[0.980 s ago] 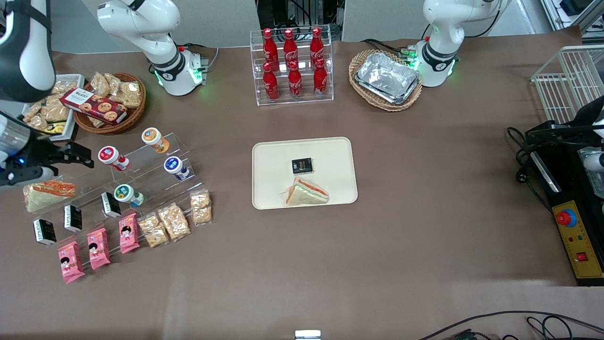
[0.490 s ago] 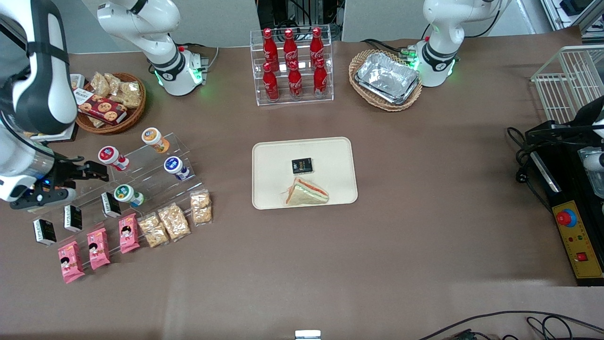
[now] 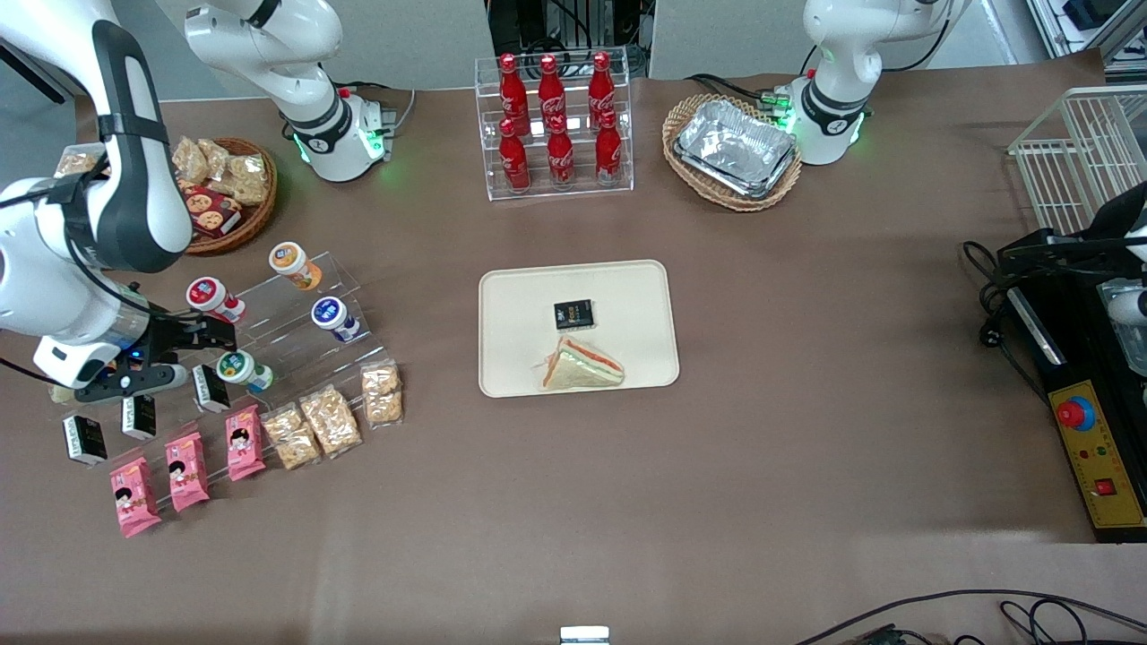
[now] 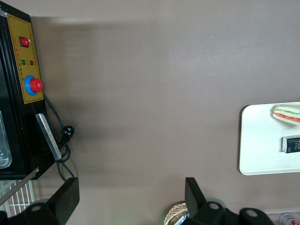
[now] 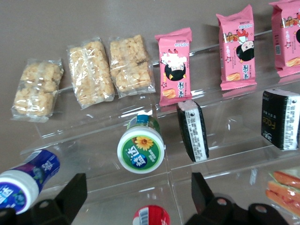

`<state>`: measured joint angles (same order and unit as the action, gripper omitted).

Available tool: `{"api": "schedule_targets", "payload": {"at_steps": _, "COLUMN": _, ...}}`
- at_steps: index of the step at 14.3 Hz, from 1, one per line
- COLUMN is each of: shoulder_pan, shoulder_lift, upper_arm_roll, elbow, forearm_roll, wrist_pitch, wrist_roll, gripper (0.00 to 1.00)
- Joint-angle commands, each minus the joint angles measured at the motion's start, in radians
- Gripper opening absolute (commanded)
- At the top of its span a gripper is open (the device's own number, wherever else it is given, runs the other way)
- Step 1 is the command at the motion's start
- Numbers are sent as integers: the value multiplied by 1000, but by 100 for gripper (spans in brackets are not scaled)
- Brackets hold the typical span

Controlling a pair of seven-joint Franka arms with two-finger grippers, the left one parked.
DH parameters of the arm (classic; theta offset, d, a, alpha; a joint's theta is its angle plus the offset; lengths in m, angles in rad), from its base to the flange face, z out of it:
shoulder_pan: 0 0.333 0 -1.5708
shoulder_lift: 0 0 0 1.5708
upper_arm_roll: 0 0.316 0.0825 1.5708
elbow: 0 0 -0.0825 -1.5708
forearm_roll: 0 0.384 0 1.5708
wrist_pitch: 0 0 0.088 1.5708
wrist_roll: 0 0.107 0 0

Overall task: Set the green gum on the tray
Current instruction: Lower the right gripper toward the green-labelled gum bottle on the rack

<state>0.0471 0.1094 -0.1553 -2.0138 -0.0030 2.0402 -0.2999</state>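
gripper (image 3: 211,351) open, still above green gum (image 3: 242,368)

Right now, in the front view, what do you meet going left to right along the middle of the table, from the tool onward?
Tool, open → green gum → blue-lidded bottle → tray → black packet on it → red emergency button.

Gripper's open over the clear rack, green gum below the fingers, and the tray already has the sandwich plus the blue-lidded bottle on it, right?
Not quite: the tray holds the sandwich and a small black packet, not a bottle, as the front view shows. The blue-lidded bottle lies on the rack. The gripper is open above the green gum.
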Motion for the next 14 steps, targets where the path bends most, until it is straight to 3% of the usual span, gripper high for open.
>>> {"api": "schedule_targets", "payload": {"at_steps": 1, "shoulder_pan": 4, "shoulder_lift": -13, "upper_arm_roll": -1, "elbow": -86, "forearm_roll": -15, "wrist_pitch": 107, "wrist_roll": 7, "gripper": 100}}
{"api": "schedule_targets", "payload": {"at_steps": 14, "shoulder_pan": 4, "shoulder_lift": 50, "upper_arm_roll": -1, "elbow": -155, "forearm_roll": -14, "wrist_pitch": 273, "wrist_roll": 16, "gripper": 100}}
